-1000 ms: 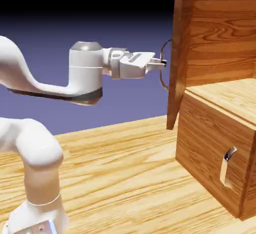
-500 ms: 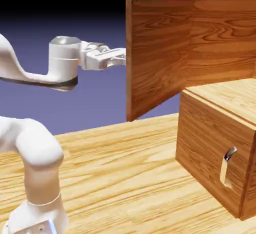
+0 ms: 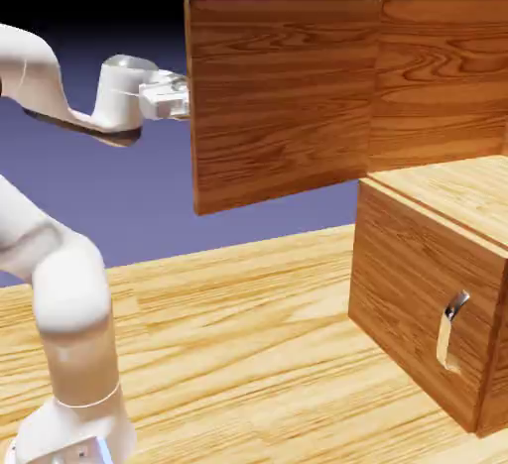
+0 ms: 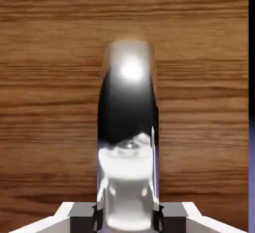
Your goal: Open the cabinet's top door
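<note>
You can see the top door point(image 3: 283, 95) swung wide open, its wood-grain panel reaching from the cabinet point(image 3: 437, 80) at the upper right of the exterior frame across toward the upper left, with its free edge just left of the frame's middle. In the hand view the door's wood point(image 4: 50, 102) fills nearly the whole frame, and its curved silver handle point(image 4: 128, 127) runs up the middle from the bottom edge. Your pincer point(image 4: 127, 217) is clamped tight on that handle, one grey fingertip point(image 4: 82, 212) showing on either side of it at the bottom. In the exterior view the pincer point(image 3: 182, 95) sits at the door's free edge, its tips hidden behind the panel, and the white arm point(image 3: 60, 274) rises along the left side of the frame. Below the open door, at the lower right, the shorter lower door point(image 3: 407, 293) is shut, with its small handle point(image 3: 454, 305) over a slot. The cabinet stands on the pale wooden desk point(image 3: 248, 353).
</note>
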Robot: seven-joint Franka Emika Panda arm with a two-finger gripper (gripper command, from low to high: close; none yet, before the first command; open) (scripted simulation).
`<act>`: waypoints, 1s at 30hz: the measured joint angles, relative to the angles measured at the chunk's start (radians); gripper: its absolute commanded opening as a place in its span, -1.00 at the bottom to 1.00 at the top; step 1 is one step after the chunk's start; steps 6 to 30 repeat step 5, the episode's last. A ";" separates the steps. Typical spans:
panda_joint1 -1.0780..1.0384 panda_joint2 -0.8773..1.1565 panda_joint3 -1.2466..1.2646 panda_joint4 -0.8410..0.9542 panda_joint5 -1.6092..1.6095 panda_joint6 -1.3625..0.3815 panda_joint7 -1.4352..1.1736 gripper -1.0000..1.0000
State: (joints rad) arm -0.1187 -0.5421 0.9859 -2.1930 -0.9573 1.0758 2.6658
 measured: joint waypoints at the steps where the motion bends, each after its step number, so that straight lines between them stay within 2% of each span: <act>1: -0.030 0.024 0.036 0.030 0.005 -0.032 0.009 -1.00; 5: -0.156 0.105 0.181 0.135 0.018 -0.140 0.042 -1.00; 30: -0.156 0.105 0.181 0.135 0.018 -0.140 0.042 -1.00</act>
